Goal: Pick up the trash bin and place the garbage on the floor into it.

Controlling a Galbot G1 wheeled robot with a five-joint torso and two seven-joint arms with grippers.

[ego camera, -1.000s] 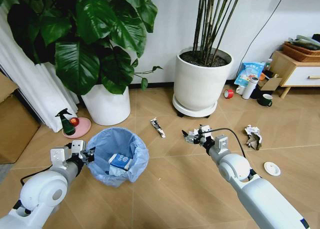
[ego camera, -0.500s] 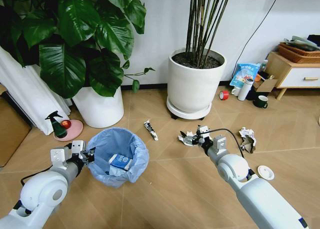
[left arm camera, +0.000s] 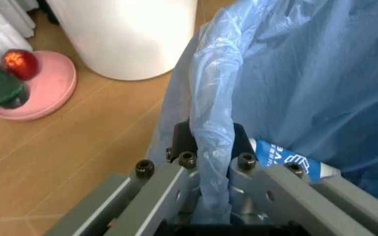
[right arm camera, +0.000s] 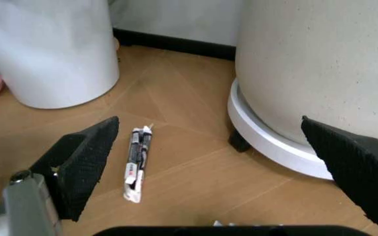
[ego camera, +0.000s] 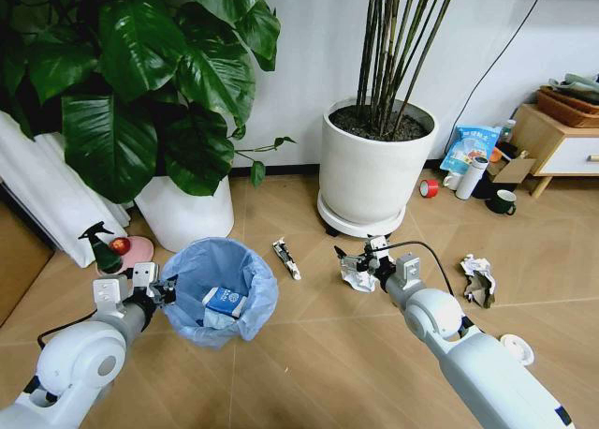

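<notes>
1. Risk first, from the head view: your left gripper [ego camera: 161,289] pinches the rim of the trash bin [ego camera: 217,291] at one spot only, so the bin could tilt or the thin liner could slide off if you swing it fast. Your right gripper [ego camera: 363,262] hangs with fingers spread high above a crumpled paper wad [ego camera: 357,277] on the floor [ego camera: 309,354]; closing off-centre could flick the wad away toward the big plant pot [ego camera: 374,167]. A flat wrapper [ego camera: 286,258] lies between bin and wad, another paper wad [ego camera: 478,277] sits farther to the right, and a small white lid [ego camera: 516,348] lies near your right arm.

2. Inside the bin you already have a blue-white carton [ego camera: 226,303] (nothing else I can make out in there).

3. Left wrist view: the fingers are closed on the blue bag [left arm camera: 210,162] folded over the rim; a carton corner [left arm camera: 287,162] shows beside them. You may be gripping mostly plastic, which could tear.

4. Right wrist view: both black pads [right arm camera: 84,162] stand wide apart, the wrapper [right arm camera: 136,162] on the floor ahead, the plant pot's base [right arm camera: 274,137] close by (mind bumping it).
</notes>
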